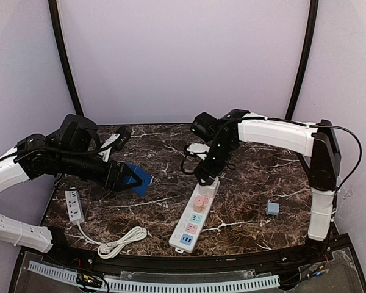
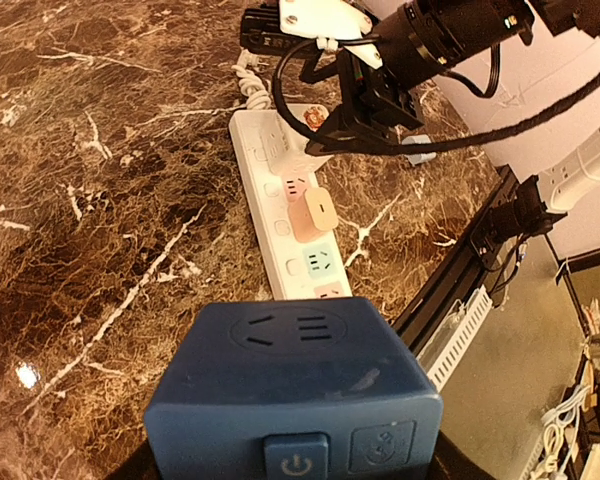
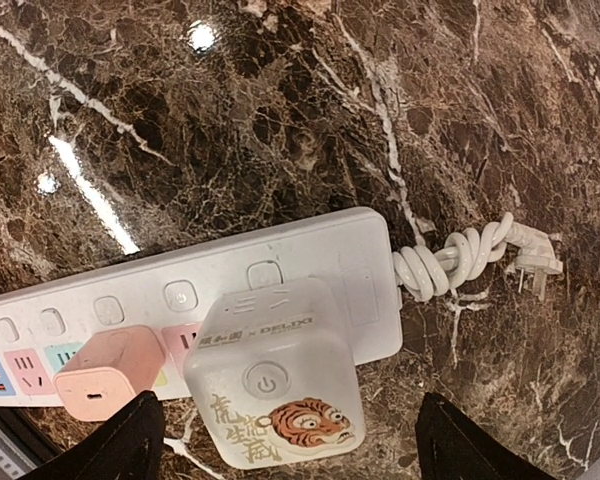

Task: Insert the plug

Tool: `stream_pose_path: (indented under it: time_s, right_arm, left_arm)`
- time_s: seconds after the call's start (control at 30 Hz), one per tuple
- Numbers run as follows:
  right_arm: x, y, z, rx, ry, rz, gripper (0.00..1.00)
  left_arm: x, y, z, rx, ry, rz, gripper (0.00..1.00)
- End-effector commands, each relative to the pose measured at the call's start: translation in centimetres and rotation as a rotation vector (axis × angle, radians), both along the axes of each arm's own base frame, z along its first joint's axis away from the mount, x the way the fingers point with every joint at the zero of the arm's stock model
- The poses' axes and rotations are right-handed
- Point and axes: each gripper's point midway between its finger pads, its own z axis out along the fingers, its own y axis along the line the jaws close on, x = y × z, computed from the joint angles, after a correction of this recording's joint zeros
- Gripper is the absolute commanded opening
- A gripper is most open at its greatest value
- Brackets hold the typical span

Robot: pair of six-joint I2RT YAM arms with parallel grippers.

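A long white power strip [image 1: 189, 229] lies on the marble table, running toward the front edge. At its far end a white cube plug [image 3: 275, 385] with a tiger picture sits on the strip [image 3: 100, 290], and a pink plug [image 3: 108, 372] sits just past the empty socket next to it. My right gripper [image 3: 290, 405] hangs over the white cube, open, with both fingers well clear of its sides. Left of the strip and above the table, my left gripper [image 1: 129, 177] is shut on a dark blue cube plug [image 2: 292, 385]. Its prongs are hidden.
A small grey-blue cube [image 1: 272, 208] rests on the table right of the strip. A short second power strip [image 1: 74, 206] with a coiled white cord [image 1: 119, 241] lies at the front left. The long strip's bundled cord and plug [image 3: 480, 255] lie past its far end.
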Motion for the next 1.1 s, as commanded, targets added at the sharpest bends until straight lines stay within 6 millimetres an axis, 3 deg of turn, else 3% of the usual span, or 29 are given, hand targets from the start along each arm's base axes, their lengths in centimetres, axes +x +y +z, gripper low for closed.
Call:
stream_pose_path:
  time_s: [0.0, 0.17, 0.37, 0.53, 0.67, 0.83, 0.93, 1.07]
  right_arm:
    - [-0.1, 0.3, -2.6, 0.000, 0.033, 0.039, 0.85]
    - [-0.6, -1.3, -5.0, -0.056, 0.065, 0.032, 0.81]
    - [-0.2, -1.3, -5.1, -0.041, 0.068, 0.004, 0.64]
    - [0.1, -0.5, -4.3, -0.018, 0.074, 0.000, 0.39]
    - [-0.2, -0.7, -5.2, -0.032, 0.104, -0.026, 0.17]
    - [-0.3, -2.1, -5.9, -0.081, 0.108, -0.167, 0.11]
    - [-0.9, -2.8, -5.8, -0.085, 0.130, -0.265, 0.08]
    - [-2.1, -4.1, -6.3, -0.097, 0.171, -0.430, 0.00]
  left_arm:
    - [0.2, 1.2, 1.2, -0.025, 0.045, 0.121, 0.01]
    - [0.5, 1.7, 0.8, -0.022, 0.085, 0.193, 0.01]
    - [0.7, 1.5, 0.2, -0.022, 0.101, 0.224, 0.01]
    - [0.7, 0.8, 0.3, -0.024, 0.110, 0.202, 0.01]
    - [0.6, 0.9, -0.7, -0.011, 0.133, 0.216, 0.01]
    - [1.0, 1.5, -1.7, 0.014, 0.146, 0.278, 0.01]
    - [1.8, 2.7, -1.9, 0.042, 0.147, 0.378, 0.01]
    - [2.2, 2.7, -2.2, 0.055, 0.198, 0.455, 0.01]
